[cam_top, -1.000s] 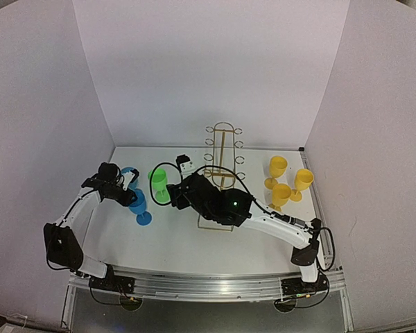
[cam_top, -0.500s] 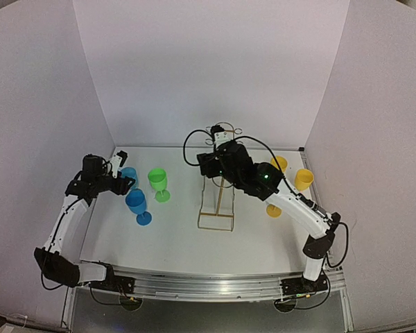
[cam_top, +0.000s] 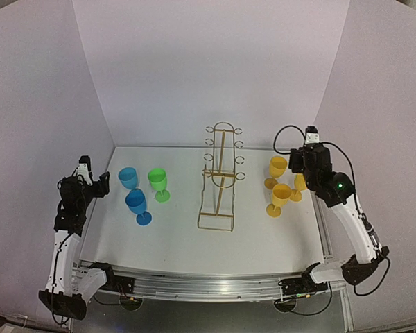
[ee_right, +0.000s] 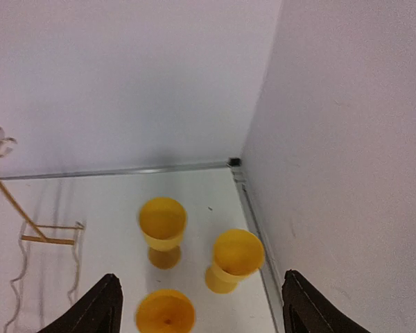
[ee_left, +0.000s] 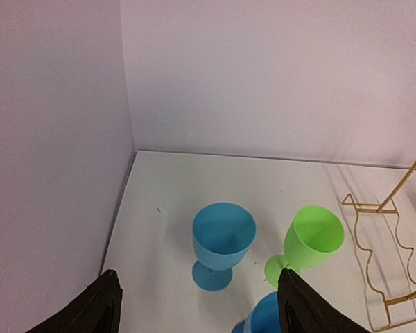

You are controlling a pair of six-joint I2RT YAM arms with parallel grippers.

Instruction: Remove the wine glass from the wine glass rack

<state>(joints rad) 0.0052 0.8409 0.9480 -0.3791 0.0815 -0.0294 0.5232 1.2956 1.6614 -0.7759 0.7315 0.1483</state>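
Observation:
The gold wire wine glass rack (cam_top: 220, 177) stands mid-table with nothing hanging on its ring hooks; its base also shows in the left wrist view (ee_left: 385, 263). Two blue wine glasses (cam_top: 128, 177) (cam_top: 138, 205) and a green one (cam_top: 158, 182) stand upright left of it. Three yellow wine glasses (cam_top: 277, 168) (cam_top: 281, 196) (cam_top: 301, 182) stand right of it. My left gripper (cam_top: 99, 183) hovers open at the far left, apart from the blue glass (ee_left: 223, 239). My right gripper (cam_top: 296, 161) hangs open above the yellow glasses (ee_right: 162, 225), holding nothing.
White walls close in the table on the left, back and right. The right wall and a metal table edge (ee_right: 253, 208) run close beside the yellow glass (ee_right: 237, 257). The left wall stands just beside my left arm.
My left gripper opened, let go of the nearer blue glass and drew back to the left wall. My right arm swung from the green glass, past the rack, to the right side.

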